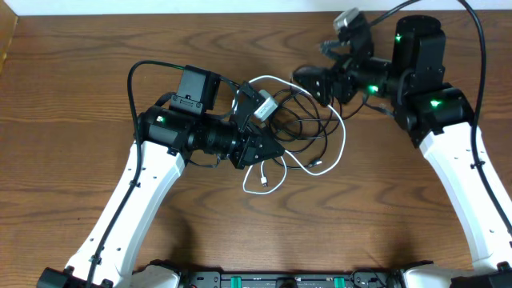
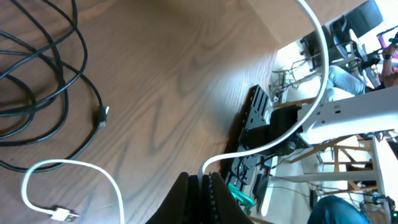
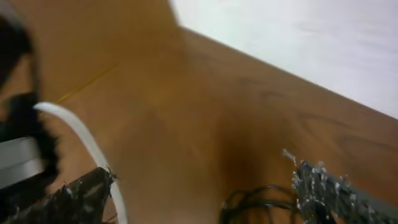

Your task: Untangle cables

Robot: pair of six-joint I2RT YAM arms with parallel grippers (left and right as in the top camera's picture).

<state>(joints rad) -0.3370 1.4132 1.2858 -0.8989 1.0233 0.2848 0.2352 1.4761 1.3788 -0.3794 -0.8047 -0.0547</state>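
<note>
Closest to the left wrist lens, the left gripper (image 2: 200, 190) has its two dark fingers pressed together on the white cable (image 2: 249, 151). The cord comes out from between the tips and sweeps up in a wide arc. Another stretch of the same cord lies flat on the desk (image 2: 186, 74) to the left of the fingers, curling in a loop and ending in a small white plug (image 2: 62, 214). Farther off, the black cables (image 2: 82, 53) lie in overlapping loops, and one ends in a small dark plug (image 2: 102, 117), apart from the white loop.

From overhead, the left gripper (image 1: 258, 150) sits near the middle of the desk, at the left edge of the tangle. The white cable (image 1: 342, 140) loops round the right side of the heap, and the black cables (image 1: 308, 120) are bunched in the middle, crossing it. The right gripper (image 1: 310, 84) is at the top edge of the pile; whether it touches any cord cannot be told from this view.

The right wrist view is blurred. It shows the right gripper (image 3: 202, 193) with its fingers set wide apart, one near each lower corner, and nothing clamped between them. The white cable (image 3: 81, 134) curves down just beside the left-hand finger. A dark bundle of the black cables (image 3: 255, 202) shows low between the fingers.
</note>
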